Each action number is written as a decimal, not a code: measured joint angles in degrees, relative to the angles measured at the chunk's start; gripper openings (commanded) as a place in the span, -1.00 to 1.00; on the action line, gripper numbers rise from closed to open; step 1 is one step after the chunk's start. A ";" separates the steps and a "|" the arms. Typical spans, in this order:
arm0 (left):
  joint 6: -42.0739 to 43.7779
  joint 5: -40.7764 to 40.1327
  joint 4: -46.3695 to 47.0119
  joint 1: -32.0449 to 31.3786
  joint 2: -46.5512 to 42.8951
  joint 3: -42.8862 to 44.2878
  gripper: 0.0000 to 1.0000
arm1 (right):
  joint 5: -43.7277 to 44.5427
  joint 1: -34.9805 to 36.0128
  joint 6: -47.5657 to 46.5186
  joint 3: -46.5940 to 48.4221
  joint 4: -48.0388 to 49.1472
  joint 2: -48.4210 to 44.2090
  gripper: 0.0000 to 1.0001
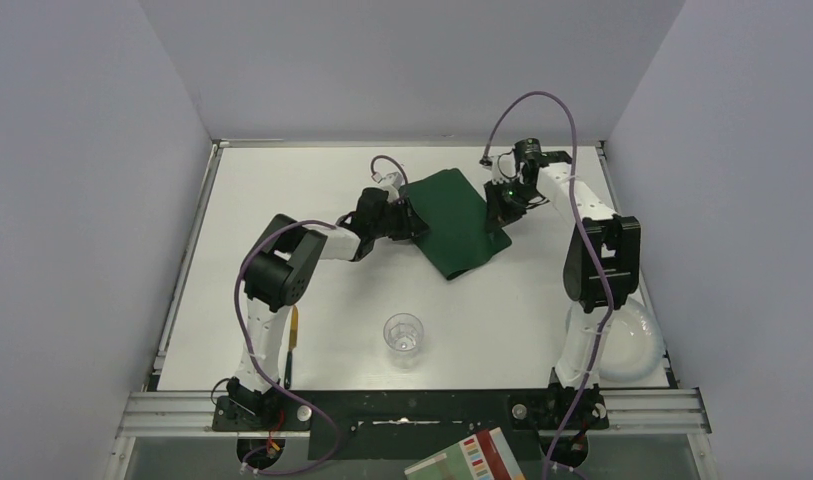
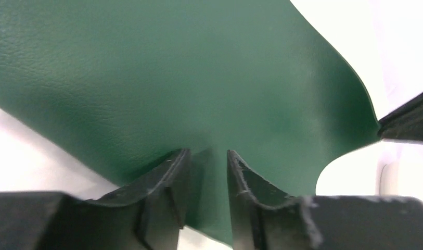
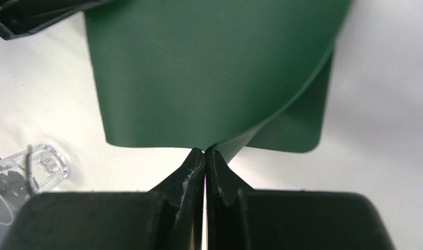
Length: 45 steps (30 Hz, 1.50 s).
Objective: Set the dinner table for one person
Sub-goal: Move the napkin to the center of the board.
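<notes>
Two arms reach toward the upper middle of the overhead view, where a dark green placemat point(image 1: 452, 225) lies askew on the dinner table point(image 1: 282, 180), the large white tabletop that fills most of that frame. The left gripper point(image 1: 410, 222) sits at the mat's left edge. From its own wrist camera, the jaws stand a little apart with the mat's edge in the gap between them, not pinched. The right gripper point(image 1: 502, 208) is at the mat's right edge. Its wrist camera shows the fingertips point(image 3: 196, 159) pressed together on that edge, which is raised and curls up off the white surface. A clear glass point(image 1: 403, 335) stands upright in the lower middle of the overhead view, well apart from the mat. A white plate point(image 1: 647, 340) rests at the lower right, beside the right arm's base. A thin utensil point(image 1: 294, 338), too small to identify, lies at the lower left near the left arm.
</notes>
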 measured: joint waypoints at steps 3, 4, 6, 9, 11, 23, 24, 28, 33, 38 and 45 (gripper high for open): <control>1.90 1.01 -1.88 -0.13 -0.22 2.25 0.62 | -1.05 3.08 -0.22 1.01 -1.14 0.00 -1.00; 2.78 1.14 -2.38 -0.15 -0.74 2.73 0.66 | -1.33 3.80 -0.22 1.44 -1.44 0.02 -1.00; 5.14 -0.33 -5.14 0.15 -2.78 2.93 0.67 | -1.99 5.05 -0.20 2.84 -2.38 0.15 -1.00; 9.07 -2.71 -11.23 2.40 -7.06 2.93 0.69 | -2.78 6.75 -0.20 5.42 -2.82 0.68 -1.00; 11.32 -3.93 -15.10 5.55 -11.15 2.93 0.70 | -3.32 7.76 -0.20 6.88 -2.84 0.94 -1.00; 21.59 -7.34 -26.88 36.65 -37.40 2.97 0.08 | -4.28 13.27 0.00 14.36 -4.31 5.92 -1.00; 22.23 -7.28 -27.50 38.38 -38.73 2.49 -0.13 | -4.31 13.68 0.00 15.87 -4.83 6.45 -1.00; 25.22 -8.39 -29.24 44.72 -41.86 -0.92 -0.70 | -4.24 15.67 0.00 23.21 -6.05 9.25 -1.00; 28.63 -12.15 -32.20 48.83 -43.04 -5.20 -0.79 | -3.52 20.15 -0.04 30.93 -6.69 11.32 -1.00; 30.38 -14.01 -34.21 49.59 -43.98 -6.78 -1.00 | -1.18 25.77 -0.37 33.99 -6.25 11.74 -1.00; 30.93 -16.24 -34.97 49.79 -44.72 -6.80 -1.00 | 0.92 33.66 -0.68 34.10 -3.61 11.74 -1.00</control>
